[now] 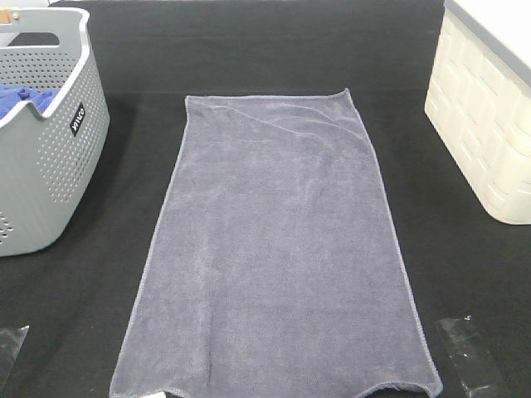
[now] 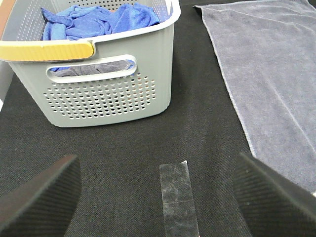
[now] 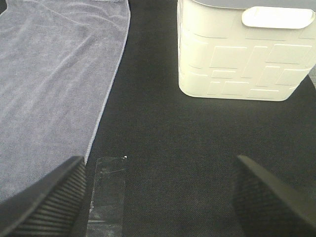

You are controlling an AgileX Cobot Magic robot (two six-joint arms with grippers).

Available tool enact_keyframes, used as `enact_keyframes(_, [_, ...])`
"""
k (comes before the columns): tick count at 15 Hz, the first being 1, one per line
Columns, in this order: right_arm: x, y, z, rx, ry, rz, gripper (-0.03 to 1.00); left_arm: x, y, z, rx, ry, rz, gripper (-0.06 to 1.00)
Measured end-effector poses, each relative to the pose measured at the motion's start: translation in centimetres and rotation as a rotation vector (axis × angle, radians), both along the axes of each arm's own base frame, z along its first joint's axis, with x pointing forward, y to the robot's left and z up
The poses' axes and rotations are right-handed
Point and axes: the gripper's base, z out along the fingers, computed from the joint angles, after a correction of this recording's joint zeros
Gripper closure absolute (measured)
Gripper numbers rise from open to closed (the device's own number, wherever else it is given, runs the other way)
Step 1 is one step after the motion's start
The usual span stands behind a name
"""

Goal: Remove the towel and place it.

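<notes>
The greyish-lavender towel (image 1: 278, 249) lies spread flat and lengthwise on the black table, from the middle to the front edge. It also shows in the left wrist view (image 2: 271, 69) and in the right wrist view (image 3: 54, 84). My left gripper (image 2: 158, 197) is open and empty, well above the bare table between the grey basket and the towel. My right gripper (image 3: 158, 197) is open and empty over the table between the towel and the cream bin. Neither gripper shows in the high view.
A grey perforated basket (image 1: 50, 166) with a bright blue cloth (image 2: 98, 22) inside stands at the left. A cream bin (image 1: 485, 124) stands at the right. Clear tape strips (image 2: 177, 197) (image 3: 106, 187) lie on the table near each gripper.
</notes>
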Motion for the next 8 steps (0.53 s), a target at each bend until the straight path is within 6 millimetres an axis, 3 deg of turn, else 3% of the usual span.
enact_keyframes(8, [-0.08,-0.05,0.00,0.000,-0.003,0.044,0.21,-0.03,0.02,0.00,0.000,-0.001,-0.027,0.14])
